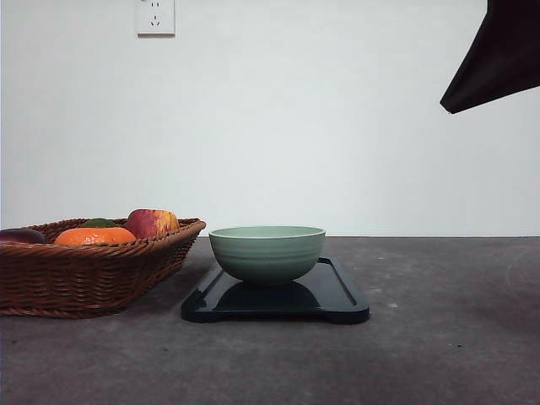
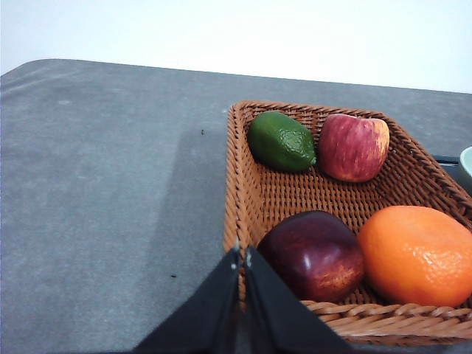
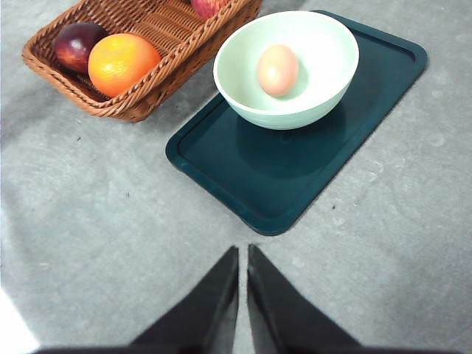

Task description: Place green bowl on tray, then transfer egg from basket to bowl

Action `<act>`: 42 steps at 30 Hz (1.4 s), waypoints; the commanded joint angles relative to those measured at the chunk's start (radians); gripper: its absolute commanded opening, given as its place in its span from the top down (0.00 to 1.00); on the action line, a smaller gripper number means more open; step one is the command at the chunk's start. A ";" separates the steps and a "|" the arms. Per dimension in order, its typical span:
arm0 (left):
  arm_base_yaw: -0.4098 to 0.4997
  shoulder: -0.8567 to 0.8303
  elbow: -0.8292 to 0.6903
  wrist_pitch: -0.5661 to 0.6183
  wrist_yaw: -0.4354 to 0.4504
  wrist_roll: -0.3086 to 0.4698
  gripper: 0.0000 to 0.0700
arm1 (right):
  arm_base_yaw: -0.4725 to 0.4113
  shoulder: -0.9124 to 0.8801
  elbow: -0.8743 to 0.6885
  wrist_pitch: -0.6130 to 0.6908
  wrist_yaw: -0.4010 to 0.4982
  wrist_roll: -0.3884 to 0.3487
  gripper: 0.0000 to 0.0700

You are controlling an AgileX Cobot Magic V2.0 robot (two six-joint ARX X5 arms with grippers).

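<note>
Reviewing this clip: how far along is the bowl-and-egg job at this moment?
Both steps look done. The green bowl sits on the tray, and the egg lies inside it. Nothing is in hand: the right gripper and left gripper are shut and empty. The basket holds only fruit. Nothing visible remains.

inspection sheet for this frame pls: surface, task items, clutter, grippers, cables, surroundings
Surface: dark grey table, a few small specks.
Job's things: green bowl on tray; egg inside bowl; basket beside tray.
Clutter: in basket, orange, dark red apple, red apple, green avocado-like fruit.
Grippers: left gripper shut, empty, at basket rim; right gripper shut, empty, above table.
Cables: nothing seen.
Surroundings: white wall, socket.
</note>
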 commanded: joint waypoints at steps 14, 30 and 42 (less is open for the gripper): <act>0.000 -0.002 -0.019 -0.005 0.002 0.014 1.00 | -0.213 -0.341 -0.375 0.414 0.049 -0.182 0.98; 0.000 -0.002 -0.019 -0.005 0.001 0.014 1.00 | -0.408 -0.823 -0.680 0.465 0.116 -0.152 0.98; 0.000 -0.001 -0.019 -0.005 0.002 0.014 1.00 | -0.415 -0.823 -0.690 0.434 0.234 -0.112 0.98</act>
